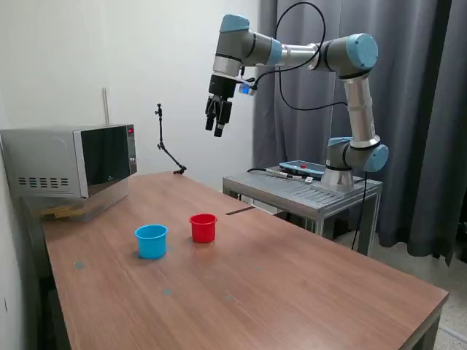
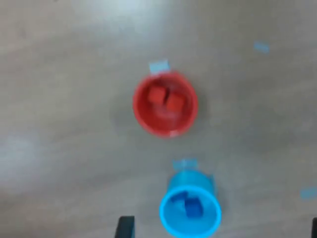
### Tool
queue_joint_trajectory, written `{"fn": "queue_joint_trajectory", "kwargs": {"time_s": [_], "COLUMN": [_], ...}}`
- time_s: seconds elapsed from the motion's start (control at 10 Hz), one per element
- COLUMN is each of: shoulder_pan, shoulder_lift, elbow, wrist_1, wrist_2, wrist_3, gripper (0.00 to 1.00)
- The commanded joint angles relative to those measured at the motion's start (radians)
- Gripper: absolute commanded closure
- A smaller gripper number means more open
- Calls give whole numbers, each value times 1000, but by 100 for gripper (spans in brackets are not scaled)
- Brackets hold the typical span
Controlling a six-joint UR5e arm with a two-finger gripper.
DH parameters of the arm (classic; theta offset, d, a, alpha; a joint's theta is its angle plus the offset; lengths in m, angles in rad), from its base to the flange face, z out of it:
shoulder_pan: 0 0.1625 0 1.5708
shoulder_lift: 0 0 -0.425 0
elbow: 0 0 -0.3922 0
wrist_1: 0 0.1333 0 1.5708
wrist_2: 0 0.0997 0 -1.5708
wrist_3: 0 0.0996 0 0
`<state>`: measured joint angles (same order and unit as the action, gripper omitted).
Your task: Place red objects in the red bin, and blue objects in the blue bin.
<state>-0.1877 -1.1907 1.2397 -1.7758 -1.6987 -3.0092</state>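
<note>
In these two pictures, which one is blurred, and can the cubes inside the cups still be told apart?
The wrist view is soft throughout: two red cubes in the red cup separate clearly, while the dark blue cubes in the light blue cup merge into a single dark patch. The exterior view is sharp with even light, but its angle hides both cups' contents.

Exterior view: cup walls hide the contents of the red cup point(image 1: 203, 227) and light blue cup point(image 1: 151, 240). Gripper point(image 1: 218, 119): jaws wide open. Wrist view: blurred throughout; dark blue cubes point(image 2: 188, 206) merge; fingertips point(image 2: 125, 228) cut off at the edge.
</note>
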Motion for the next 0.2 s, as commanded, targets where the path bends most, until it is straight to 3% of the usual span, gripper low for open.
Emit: {"fn": "queue_joint_trajectory", "kwargs": {"time_s": [0.0,0.1], "shoulder_pan": [-1,-1], "shoulder_lift": [-93,-139], "elbow": [69,92], "wrist_1": [62,67], "wrist_2": [1,2], "wrist_3": [-31,-51], "gripper": [0,0]}}
